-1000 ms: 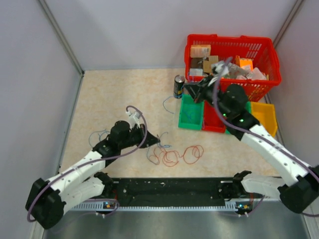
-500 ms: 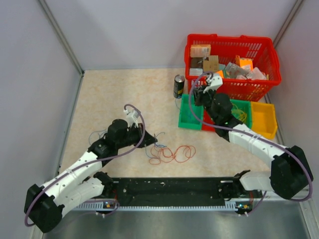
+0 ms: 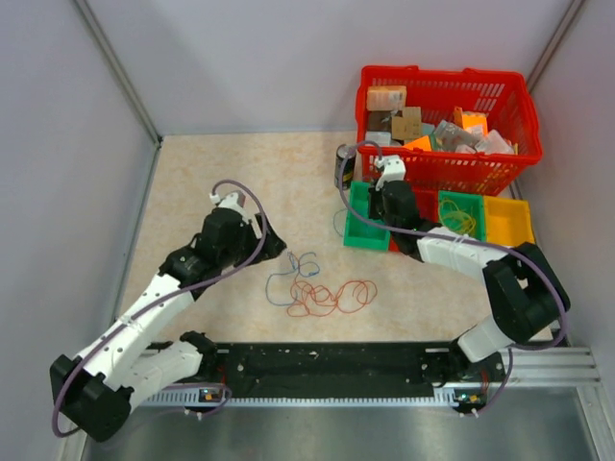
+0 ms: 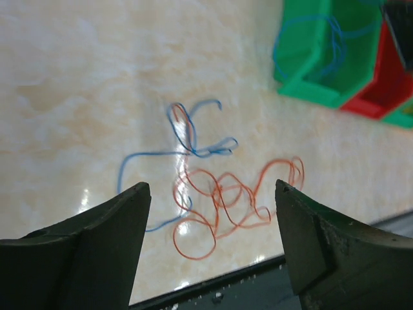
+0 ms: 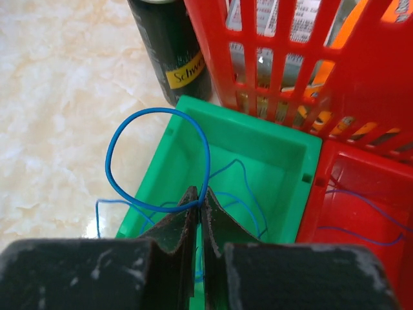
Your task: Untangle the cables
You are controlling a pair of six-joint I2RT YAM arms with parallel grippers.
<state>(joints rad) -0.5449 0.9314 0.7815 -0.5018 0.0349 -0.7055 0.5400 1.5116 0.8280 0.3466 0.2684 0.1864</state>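
Observation:
A tangle of thin cables lies on the beige table: a blue cable (image 3: 288, 279) (image 4: 187, 145) looped into a red-orange cable (image 3: 332, 298) (image 4: 222, 200). My left gripper (image 3: 272, 248) (image 4: 211, 187) hovers open above and to the left of them, with nothing between its fingers. My right gripper (image 3: 373, 209) (image 5: 199, 194) is shut on a blue cable (image 5: 108, 161) that curls in a loop over the left green bin (image 3: 363, 230) (image 5: 284, 139). More blue cable lies inside that bin.
A red basket (image 3: 442, 86) of boxes stands at the back right, with a dark can (image 3: 344, 165) (image 5: 171, 48) beside it. A red bin (image 5: 361, 194), a second green bin (image 3: 461, 213) holding yellow wire and a yellow bin (image 3: 507, 219) follow in a row.
My left gripper opened, let go of the tangle and drew back to the left. The right arm moved down from the basket to the green bin, still gripping the blue cable.

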